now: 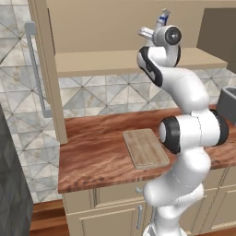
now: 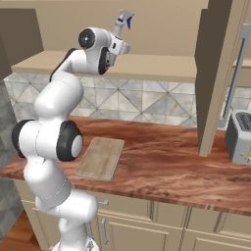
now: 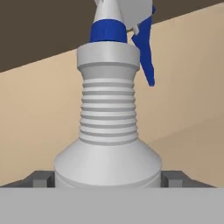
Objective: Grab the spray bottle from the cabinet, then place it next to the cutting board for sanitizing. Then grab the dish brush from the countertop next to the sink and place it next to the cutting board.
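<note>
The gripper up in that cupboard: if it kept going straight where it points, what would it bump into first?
The spray bottle. The gripper has open fingers on either side of the bottle's base, so the bottle body is directly ahead and very near; whether it touches already is unclear.

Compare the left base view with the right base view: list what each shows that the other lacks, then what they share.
Left base view alone: the open cabinet door with its long grey bar handle, at the left of the counter.

Right base view alone: a toaster on the countertop at far right.

Both: the arm reaching up onto the cabinet shelf, the spray bottle with its blue-and-white nozzle just past the hand, the cutting board flat on the countertop, and the low cupboards below.
</note>
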{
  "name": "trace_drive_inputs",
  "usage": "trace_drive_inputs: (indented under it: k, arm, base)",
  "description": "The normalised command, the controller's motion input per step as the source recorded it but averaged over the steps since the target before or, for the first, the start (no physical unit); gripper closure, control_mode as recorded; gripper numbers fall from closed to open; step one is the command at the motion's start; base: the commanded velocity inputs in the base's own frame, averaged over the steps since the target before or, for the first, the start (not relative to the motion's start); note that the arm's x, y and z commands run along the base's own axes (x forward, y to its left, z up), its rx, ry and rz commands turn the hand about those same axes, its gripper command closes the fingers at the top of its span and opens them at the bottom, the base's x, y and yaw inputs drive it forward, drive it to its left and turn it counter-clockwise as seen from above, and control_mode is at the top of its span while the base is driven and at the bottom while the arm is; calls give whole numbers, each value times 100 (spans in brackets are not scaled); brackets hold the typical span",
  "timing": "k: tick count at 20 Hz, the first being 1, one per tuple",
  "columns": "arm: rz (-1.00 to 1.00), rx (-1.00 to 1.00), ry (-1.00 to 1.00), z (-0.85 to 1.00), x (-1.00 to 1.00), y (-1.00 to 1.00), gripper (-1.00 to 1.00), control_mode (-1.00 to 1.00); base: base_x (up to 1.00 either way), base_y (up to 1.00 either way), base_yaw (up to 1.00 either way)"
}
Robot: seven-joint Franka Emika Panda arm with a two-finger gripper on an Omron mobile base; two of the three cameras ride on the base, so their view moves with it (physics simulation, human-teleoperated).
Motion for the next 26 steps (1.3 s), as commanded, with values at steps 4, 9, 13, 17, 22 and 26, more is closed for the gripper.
trace_drive_inputs:
  k: [4, 9, 13, 17, 22, 26]
  arm:
    - [-19, 32, 5, 0, -31, -1, 100, -100]
    - [-14, 33, 0, 0, -78, -13, 100, -100]
    - [-14, 36, 0, 0, -100, -27, 100, -100]
    - [-19, 37, -4, 1, -100, -58, 100, -100]
    - [-7, 13, -3, 24, -100, -52, 100, -100]
    - [6, -8, -5, 0, -100, -24, 100, -100]
  base:
    - [0, 0, 0]
    - [0, 0, 0]
    - [0, 0, 0]
    - [0, 0, 0]
    - [0, 0, 0]
    - [0, 0, 0]
